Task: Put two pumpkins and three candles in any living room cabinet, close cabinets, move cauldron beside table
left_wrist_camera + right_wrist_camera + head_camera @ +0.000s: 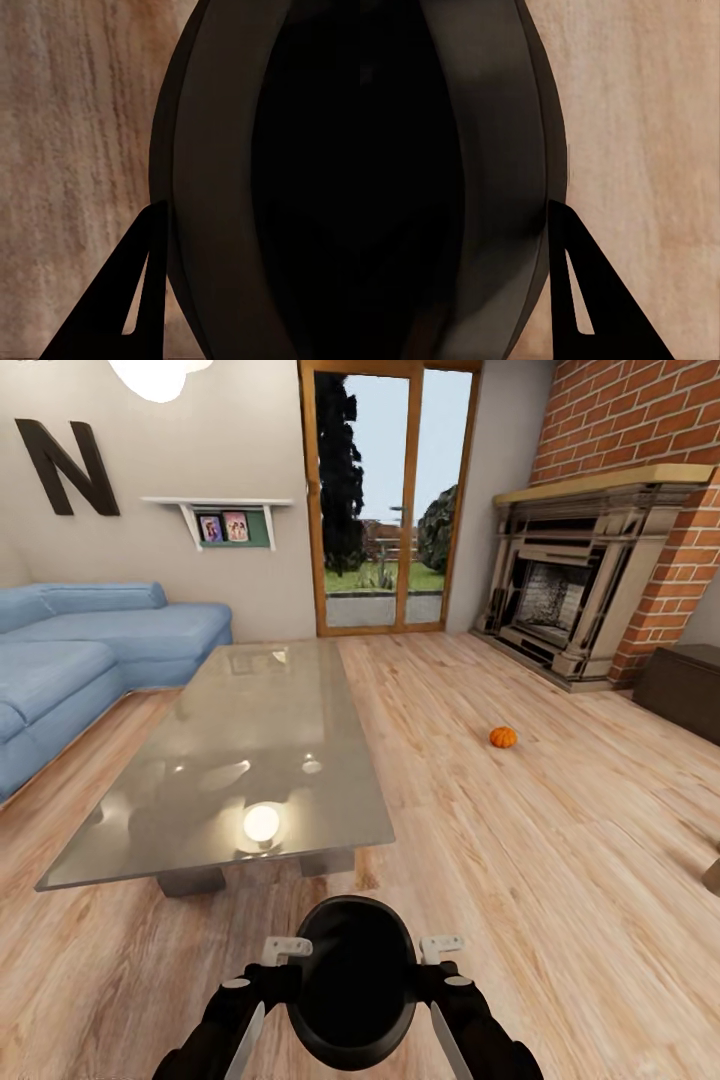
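I hold the black round cauldron low in front of me, above the wooden floor, its open mouth facing the head camera. My left gripper and right gripper clamp its rim on opposite sides. In each wrist view the dark cauldron wall stands close up, with one outer finger against it. The low table with its glossy grey top stands just beyond the cauldron. One orange pumpkin lies on the floor to the right of the table. A dark-brown cabinet stands at the right edge. The candles are out of view.
A blue sofa runs along the left, close to the table. A brick fireplace fills the back right, and glass doors stand in the far wall. A brown object pokes in at the right edge.
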Tool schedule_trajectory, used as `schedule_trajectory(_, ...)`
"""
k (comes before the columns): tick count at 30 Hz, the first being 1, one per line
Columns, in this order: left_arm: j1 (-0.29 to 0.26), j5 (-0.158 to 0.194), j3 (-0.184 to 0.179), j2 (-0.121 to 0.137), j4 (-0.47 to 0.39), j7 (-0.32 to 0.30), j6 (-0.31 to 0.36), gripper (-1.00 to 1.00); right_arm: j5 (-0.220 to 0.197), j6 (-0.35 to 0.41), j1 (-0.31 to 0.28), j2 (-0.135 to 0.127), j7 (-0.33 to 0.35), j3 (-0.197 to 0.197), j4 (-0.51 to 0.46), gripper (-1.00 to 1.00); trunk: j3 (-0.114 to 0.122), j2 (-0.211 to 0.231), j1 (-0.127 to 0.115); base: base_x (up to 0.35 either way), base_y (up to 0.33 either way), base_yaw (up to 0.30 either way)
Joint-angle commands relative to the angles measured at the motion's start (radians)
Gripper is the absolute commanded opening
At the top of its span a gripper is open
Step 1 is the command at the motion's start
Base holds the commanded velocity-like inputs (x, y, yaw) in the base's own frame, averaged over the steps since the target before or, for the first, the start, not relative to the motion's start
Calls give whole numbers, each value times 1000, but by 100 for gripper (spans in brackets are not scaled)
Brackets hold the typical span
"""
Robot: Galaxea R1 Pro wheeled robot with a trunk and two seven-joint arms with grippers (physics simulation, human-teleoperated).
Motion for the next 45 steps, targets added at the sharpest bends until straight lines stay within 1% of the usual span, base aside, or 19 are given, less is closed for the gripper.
schedule_trajectory(1,0,15,11,3,-1,2,5,-100,-19,4,-1,-2,-4,4,-26,-100,-1,0,0,0,0,187)
schedule_trajectory(5,0,15,11,3,-1,2,5,-100,-18,4,-1,-2,-4,4,-26,-100,-1,0,0,0,0,198)
schedule_trajectory(9,0,15,11,4,-1,2,5,-100,-19,4,-1,-2,-4,4,-26,-100,-1,0,0,0,0,62)
schedule_trajectory(26,0,15,10,4,-1,2,5,-100,-18,4,-1,-2,-4,4,-26,-100,-1,0,0,62,1,3)
schedule_trajectory(32,0,15,10,4,-1,2,5,-100,-18,4,-1,-2,-4,4,-26,-100,-1,0,0,111,121,0)
schedule_trajectory(40,0,15,11,4,-1,2,5,-100,-18,4,-2,-2,-4,4,-26,-100,-1,0,0,19,15,0)
schedule_trajectory(45,0,15,11,3,-1,2,5,-100,-18,4,-1,-2,-4,4,-26,-100,-1,0,0,158,1,0)
